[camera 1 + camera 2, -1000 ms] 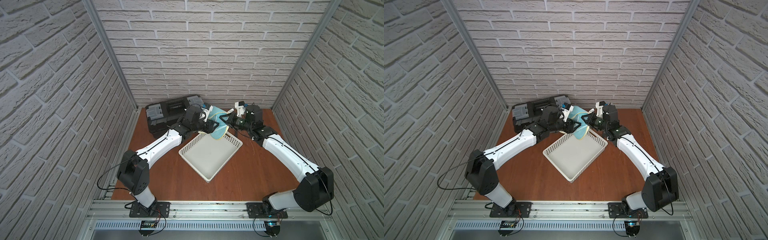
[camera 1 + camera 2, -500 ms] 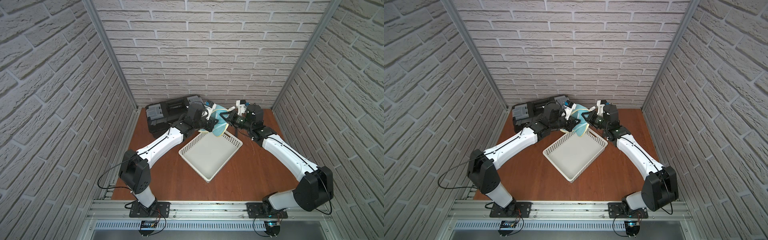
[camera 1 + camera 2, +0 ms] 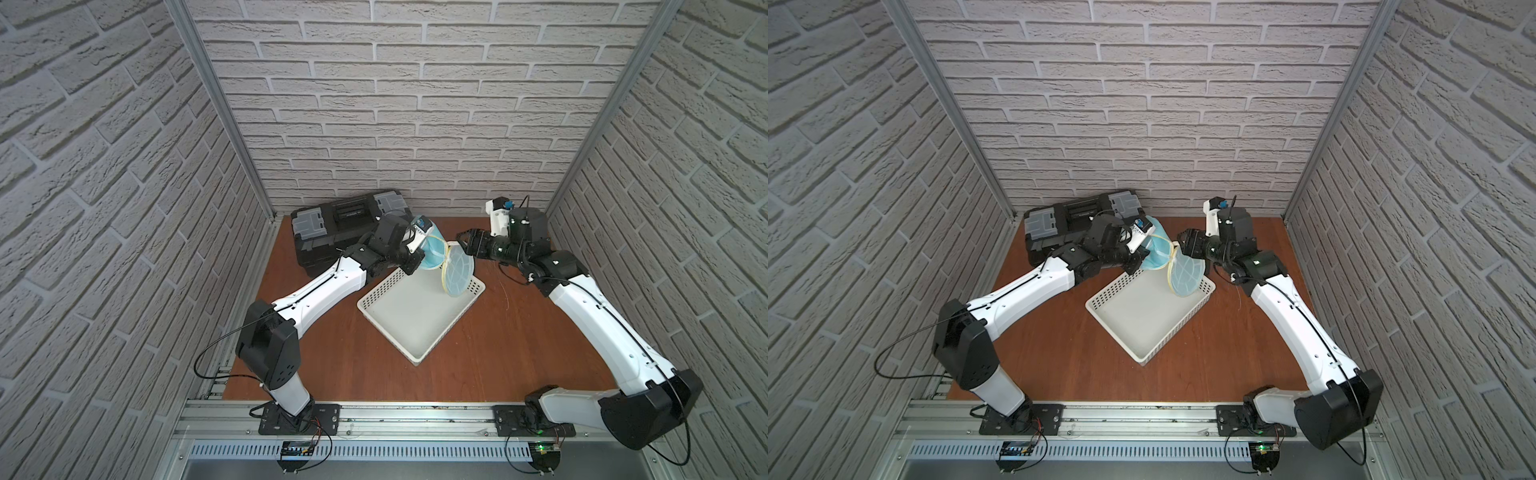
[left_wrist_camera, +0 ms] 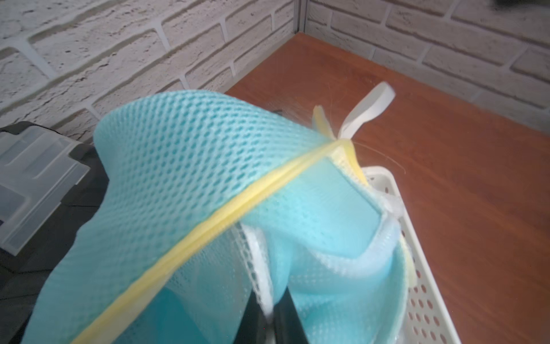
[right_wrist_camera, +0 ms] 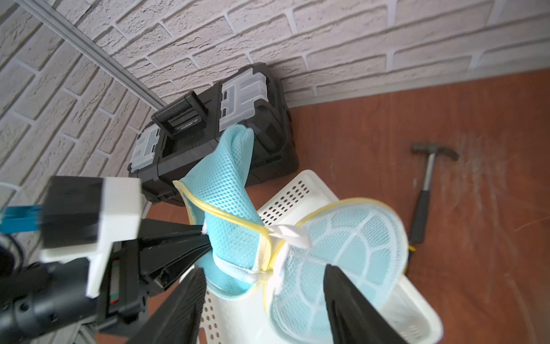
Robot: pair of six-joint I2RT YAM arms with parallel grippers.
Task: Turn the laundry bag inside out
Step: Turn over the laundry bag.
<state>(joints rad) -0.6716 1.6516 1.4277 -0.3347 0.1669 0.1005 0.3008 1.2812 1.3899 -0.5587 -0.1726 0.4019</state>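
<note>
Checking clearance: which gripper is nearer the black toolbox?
Left. The left gripper holds the laundry bag right beside the toolbox; the right gripper, jaws open, sits beyond the bag.

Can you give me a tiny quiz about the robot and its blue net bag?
1. True or false: the left gripper is pinching the laundry bag.
2. What sits below the hanging bag? A) a white basket B) a bucket C) a chair
3. Which tool lies flat near the basket?
Key: 1 true; 2 A; 3 the hammer.
</note>
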